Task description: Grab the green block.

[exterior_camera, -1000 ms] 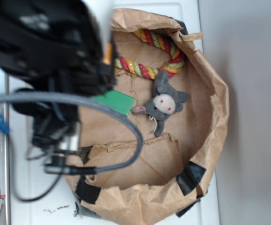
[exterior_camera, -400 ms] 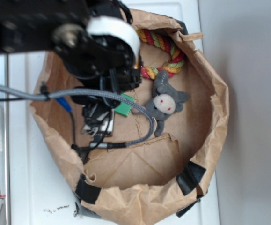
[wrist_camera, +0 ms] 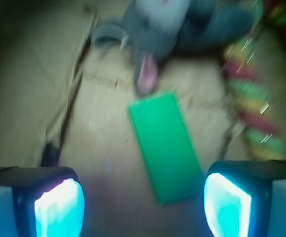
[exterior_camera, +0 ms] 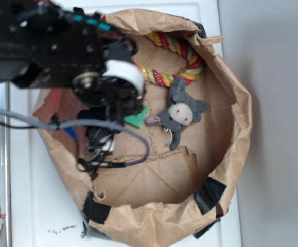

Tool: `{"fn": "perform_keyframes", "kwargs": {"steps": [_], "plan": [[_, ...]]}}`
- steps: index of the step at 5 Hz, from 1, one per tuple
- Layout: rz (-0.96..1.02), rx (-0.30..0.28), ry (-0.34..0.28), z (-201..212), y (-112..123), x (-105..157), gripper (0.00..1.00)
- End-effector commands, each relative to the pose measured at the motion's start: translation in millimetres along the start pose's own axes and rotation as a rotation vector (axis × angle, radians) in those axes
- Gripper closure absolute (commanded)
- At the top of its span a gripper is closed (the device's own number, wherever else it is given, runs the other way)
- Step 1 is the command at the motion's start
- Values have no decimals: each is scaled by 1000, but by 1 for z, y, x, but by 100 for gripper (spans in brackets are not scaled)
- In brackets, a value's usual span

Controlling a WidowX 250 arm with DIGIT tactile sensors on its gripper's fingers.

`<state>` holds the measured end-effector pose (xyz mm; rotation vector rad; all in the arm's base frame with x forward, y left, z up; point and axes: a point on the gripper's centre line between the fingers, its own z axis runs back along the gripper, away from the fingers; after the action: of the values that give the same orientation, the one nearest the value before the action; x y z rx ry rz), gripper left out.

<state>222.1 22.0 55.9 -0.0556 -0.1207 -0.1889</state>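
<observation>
Risk: the green block (wrist_camera: 166, 147) lies flat and skewed on the paper floor of the bag (exterior_camera: 230, 98), closer to the right finger, so an off-centre closure may push it toward the plush mouse (wrist_camera: 182, 22) rather than clamp it. The gripper (wrist_camera: 143, 202) is spread wide, holding and touching nothing; the block sits between its fingers.

The green block (wrist_camera: 166, 148) is a flat, plain bright-green rectangular slab with smooth faces, lying flat on brown paper. In the wrist view its whole top face shows, long axis running from upper left to lower right, its far short end just below a pink ear. In the exterior view only one end (exterior_camera: 137, 119) shows, the rest hidden under the robot arm.
</observation>
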Motion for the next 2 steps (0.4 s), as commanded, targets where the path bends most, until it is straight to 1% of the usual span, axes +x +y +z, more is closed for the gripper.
{"fn": "perform_keyframes", "kwargs": {"steps": [1,2], "plan": [[-68,68,-97,-28,-16,6,0],[-135,77,-71,-48,-19,6,0]]}}
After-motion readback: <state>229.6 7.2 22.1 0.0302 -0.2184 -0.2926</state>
